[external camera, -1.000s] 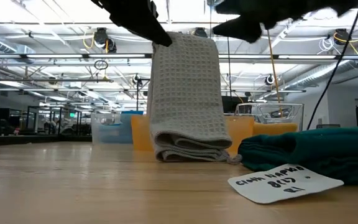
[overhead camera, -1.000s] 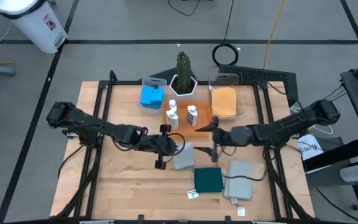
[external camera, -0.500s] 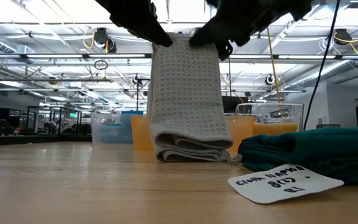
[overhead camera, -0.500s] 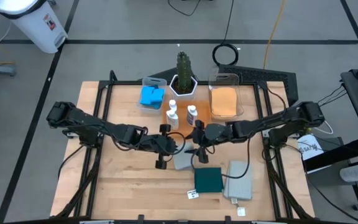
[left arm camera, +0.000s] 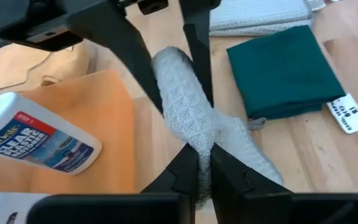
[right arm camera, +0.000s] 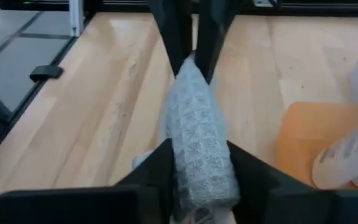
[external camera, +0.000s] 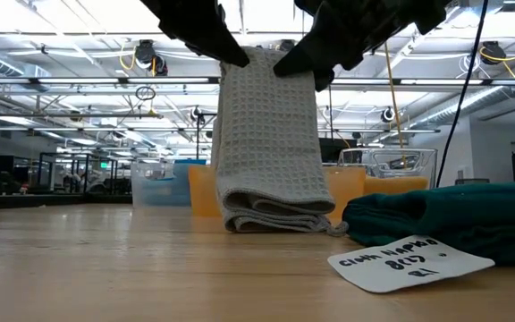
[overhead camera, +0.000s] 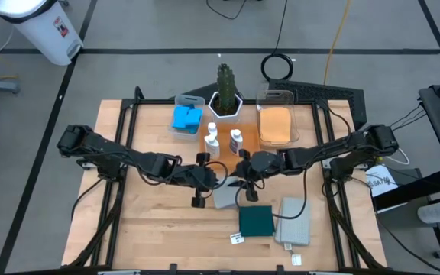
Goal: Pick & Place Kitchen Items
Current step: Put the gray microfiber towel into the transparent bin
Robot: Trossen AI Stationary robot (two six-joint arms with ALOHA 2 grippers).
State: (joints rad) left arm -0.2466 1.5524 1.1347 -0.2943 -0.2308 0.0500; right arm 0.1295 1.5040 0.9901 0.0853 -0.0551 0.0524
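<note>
A grey waffle-weave folded cloth [external camera: 269, 143] hangs lifted at the middle of the wooden table [overhead camera: 151, 229], its folded lower end resting on the tabletop in the low view. The left gripper [left arm camera: 199, 163] is clamped on the cloth's upper left corner, fingers pressed together on the fabric. The right gripper [right arm camera: 199, 163] meets it from the right, its two dark fingers standing either side of the same raised edge and closing on the cloth. To the near right lie a dark green folded cloth [overhead camera: 256, 221] and another grey folded cloth [overhead camera: 295, 221], flat on the table. Farther back stand three small white labelled bottles [overhead camera: 212, 142] on a flat orange tray [left arm camera: 98, 112].
</note>
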